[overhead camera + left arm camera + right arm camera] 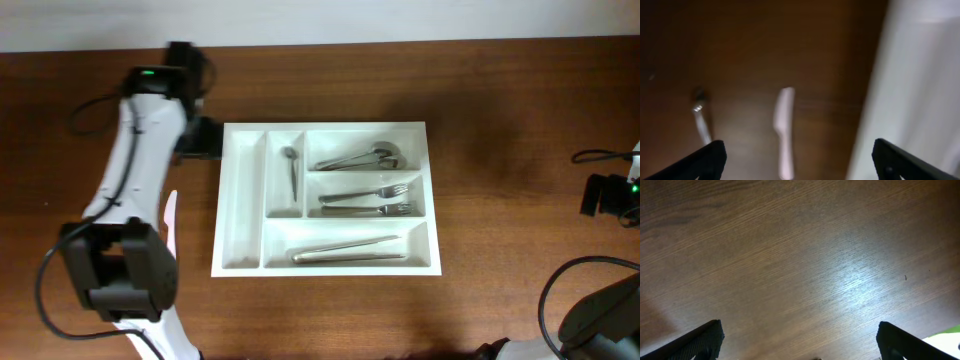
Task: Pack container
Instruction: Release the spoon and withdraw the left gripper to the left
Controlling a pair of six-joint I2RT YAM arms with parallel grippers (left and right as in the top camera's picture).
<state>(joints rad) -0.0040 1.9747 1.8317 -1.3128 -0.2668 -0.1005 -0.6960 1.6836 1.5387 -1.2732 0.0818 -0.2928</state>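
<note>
1. We see the white tray [243, 200] lying flat in the middle of the worktop [520, 180]. Spoons [360, 158], forks [368, 200] and knives [350, 252] fill its three crosswise compartments, and one small spoon [291, 168] lies in a narrow upright one.
2. The left end effector [799, 162] hangs above the wood just left of the tray. Its fingers are wide apart and grip nothing, and only their dark tips show, at the bottom corners.
3. That wrist view is blurred. A white utensil [784, 132], knife-like, lies on the worktop, with a metal utensil [701, 117] further off whose kind we cannot tell.
4. From overhead, the left arm [130, 180] hides the metal piece and leaves only a sliver of the white one.
5. The right end effector [800, 342] has its fingers apart and empty over plain wood. The right arm [590, 310] is cut off at the frame's lower corner.
6. A pale patch [947, 340] at the edge of the right wrist view is too cropped for us to identify.
</note>
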